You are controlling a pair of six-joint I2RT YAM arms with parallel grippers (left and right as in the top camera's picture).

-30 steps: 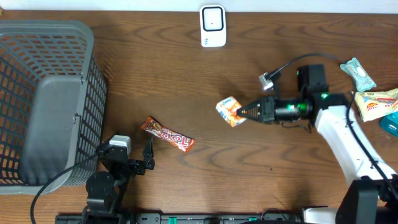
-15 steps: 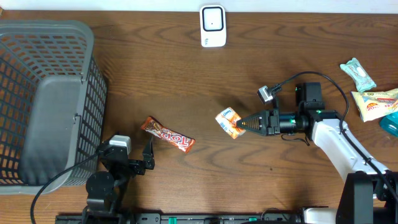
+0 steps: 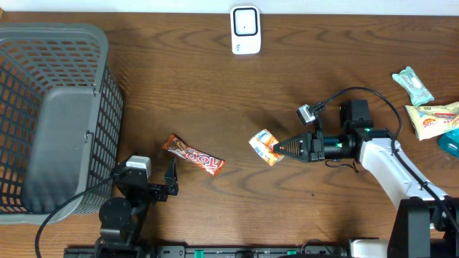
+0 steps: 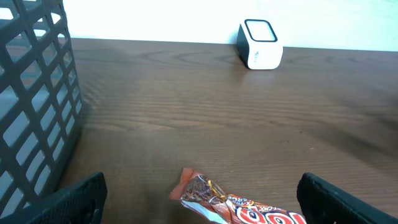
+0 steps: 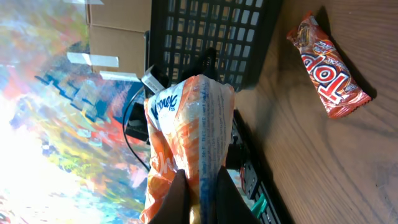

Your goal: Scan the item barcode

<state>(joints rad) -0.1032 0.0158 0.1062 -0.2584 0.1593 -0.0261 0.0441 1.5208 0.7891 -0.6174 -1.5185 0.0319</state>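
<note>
Two claws were seen over the wooden tabletop (image 3: 215, 86). The right claw (image 3: 278, 148) was clenched on one end of an orange-and-white packet (image 3: 264, 143). The packet was held near the middle of the tabletop, to the right of a red bar (image 3: 193, 155) and well apart from the white scanner (image 3: 245, 29) at the far edge. Whether the packet touched the wood could not be told from overhead. In the right wrist view the packet (image 5: 186, 124) was pinched at its lower end between the two fingers (image 5: 177, 199), and the bar (image 5: 326, 65) and a dark mesh basket (image 5: 211, 37) were seen beyond it. The left claw (image 3: 145, 179) was released, its jaws spread wide and nothing held, near the basket's (image 3: 43, 107) front corner. The bar lay flat just beyond it. Three more snack packs (image 3: 434, 118) were left at the right edge.
</note>
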